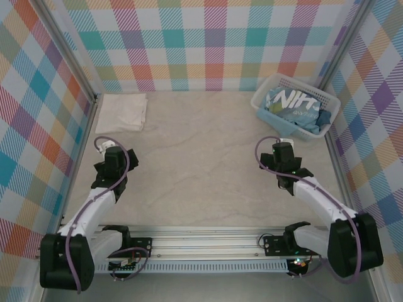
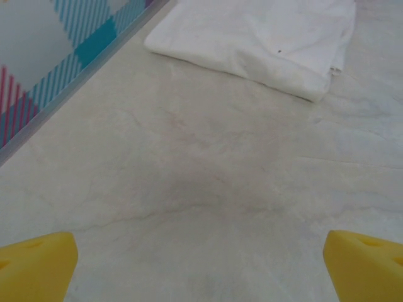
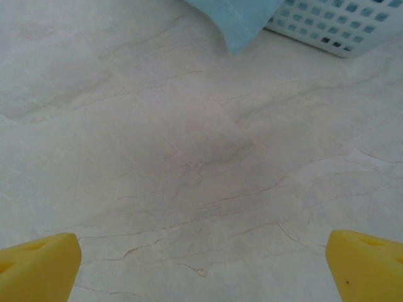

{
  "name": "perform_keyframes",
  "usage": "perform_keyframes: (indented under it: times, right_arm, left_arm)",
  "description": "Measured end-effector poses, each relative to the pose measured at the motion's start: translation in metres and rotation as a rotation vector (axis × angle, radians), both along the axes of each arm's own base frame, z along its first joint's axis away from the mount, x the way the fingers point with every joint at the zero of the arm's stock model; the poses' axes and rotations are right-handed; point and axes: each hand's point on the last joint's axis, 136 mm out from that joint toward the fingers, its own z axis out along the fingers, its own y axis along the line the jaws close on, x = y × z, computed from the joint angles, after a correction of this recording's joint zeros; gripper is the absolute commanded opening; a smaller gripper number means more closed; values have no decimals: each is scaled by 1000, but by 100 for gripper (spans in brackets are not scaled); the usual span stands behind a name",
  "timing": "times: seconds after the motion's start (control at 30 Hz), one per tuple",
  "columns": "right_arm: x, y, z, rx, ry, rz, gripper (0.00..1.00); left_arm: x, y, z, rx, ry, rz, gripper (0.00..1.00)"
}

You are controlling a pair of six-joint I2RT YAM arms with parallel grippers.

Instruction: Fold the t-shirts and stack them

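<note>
From above: the cream t-shirt [image 1: 123, 112] lies in the counter's [image 1: 201, 170] far left corner, the blue t-shirt [image 1: 291, 107] in the basket [image 1: 262, 100] far right.
Left wrist: my left claw [image 2: 201, 267] is wide open, cream ahead.
Right wrist: my right claw [image 3: 201, 267] is wide open, blue ahead.

Robot lab test cell, pale marble-look tabletop [image 1: 201, 163] boxed in by pastel plaid panels [image 1: 214, 44], left arm [image 1: 94, 207] and right arm [image 1: 321, 201] bolted to an aluminium rail [image 1: 214, 242] at the near edge

My left gripper [image 1: 115, 154] hangs short of the folded cream t-shirt [image 1: 123, 112]; my right gripper [image 1: 283, 151] is near the white basket [image 1: 263, 88] holding the light blue t-shirt [image 1: 291, 106].
</note>
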Motion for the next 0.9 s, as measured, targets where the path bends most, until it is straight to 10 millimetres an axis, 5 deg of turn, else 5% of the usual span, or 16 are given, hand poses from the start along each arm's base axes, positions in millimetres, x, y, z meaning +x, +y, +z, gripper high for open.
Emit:
perform_keyframes:
  times: [0.37, 0.57, 0.7, 0.9]
  right_arm:
    - [42, -27, -19, 16, -109, -6, 100]
    - [62, -33, -23, 45, -164, 4, 100]
    - [76, -29, -22, 60, -233, 36, 100]
    - [72, -26, -28, 79, -299, 75, 100]
  left_arm:
    - [61, -18, -42, 35, -41, -125, 100]
    - [54, -27, -80, 49, -34, -185, 100]
    - [59, -31, -74, 58, -64, -206, 100]
    - [66, -33, -65, 53, -108, -214, 100]
